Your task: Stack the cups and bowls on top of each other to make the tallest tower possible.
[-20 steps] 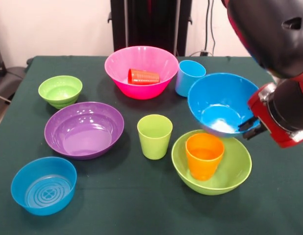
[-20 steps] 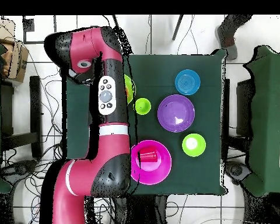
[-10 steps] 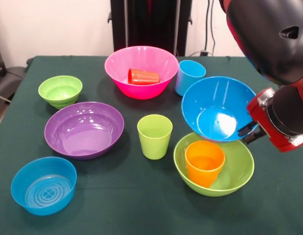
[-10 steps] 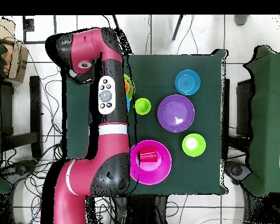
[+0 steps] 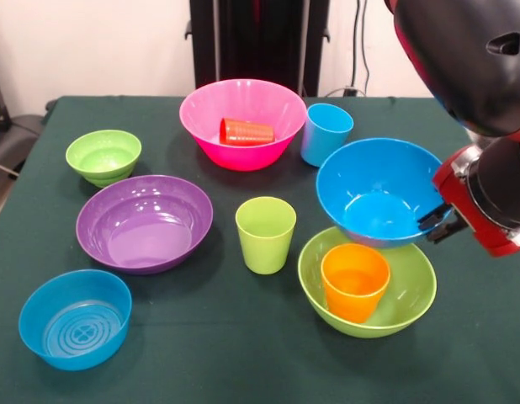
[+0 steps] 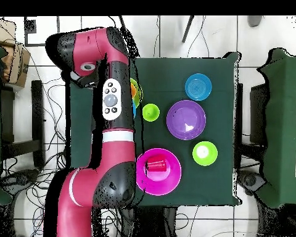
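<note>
My gripper point(image 5: 437, 222) is shut on the right rim of the large blue bowl point(image 5: 374, 189) and holds it just above the back of the large lime green bowl point(image 5: 411, 295). The orange cup point(image 5: 354, 280) stands upright inside that green bowl. The lime green cup point(image 5: 265, 234) stands in the middle of the table. The light blue cup point(image 5: 326, 133) stands beside the large pink bowl point(image 5: 243, 156), and the red cup point(image 5: 246, 131) lies on its side in it. In the overhead view the arm point(image 6: 111, 102) hides the gripper and most of this pile.
The large purple bowl point(image 5: 145, 222), the small lime green bowl point(image 5: 103, 156) and the small blue bowl with the ringed base point(image 5: 75, 318) stand on the left of the dark green table point(image 5: 201, 362). The overhead view shows the purple bowl point(image 6: 186, 120) and the pink bowl point(image 6: 169, 179).
The large blue bowl tilted toward the camera, then levelled out and sank a little, still held over the green bowl. The green bowl and the orange cup in it have shifted slightly toward the camera and to the right; the other pieces have not moved.
</note>
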`<control>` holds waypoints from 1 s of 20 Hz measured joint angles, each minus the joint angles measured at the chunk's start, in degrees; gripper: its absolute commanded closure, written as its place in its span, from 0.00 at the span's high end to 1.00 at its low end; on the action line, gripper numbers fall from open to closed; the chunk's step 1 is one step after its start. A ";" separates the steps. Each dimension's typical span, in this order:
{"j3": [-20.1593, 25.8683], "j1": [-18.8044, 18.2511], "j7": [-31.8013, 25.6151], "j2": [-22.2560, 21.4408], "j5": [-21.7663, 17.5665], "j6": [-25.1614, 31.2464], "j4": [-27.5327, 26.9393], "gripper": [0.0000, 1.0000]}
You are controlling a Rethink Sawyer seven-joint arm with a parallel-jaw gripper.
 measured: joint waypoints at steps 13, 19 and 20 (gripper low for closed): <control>-8.42 -1.40 0.00 0.96 10.44 -0.01 -0.02 0.00; -9.12 -1.15 0.00 1.30 11.84 0.48 -0.03 0.00; -9.16 -1.14 0.00 1.29 11.92 0.60 -0.03 0.00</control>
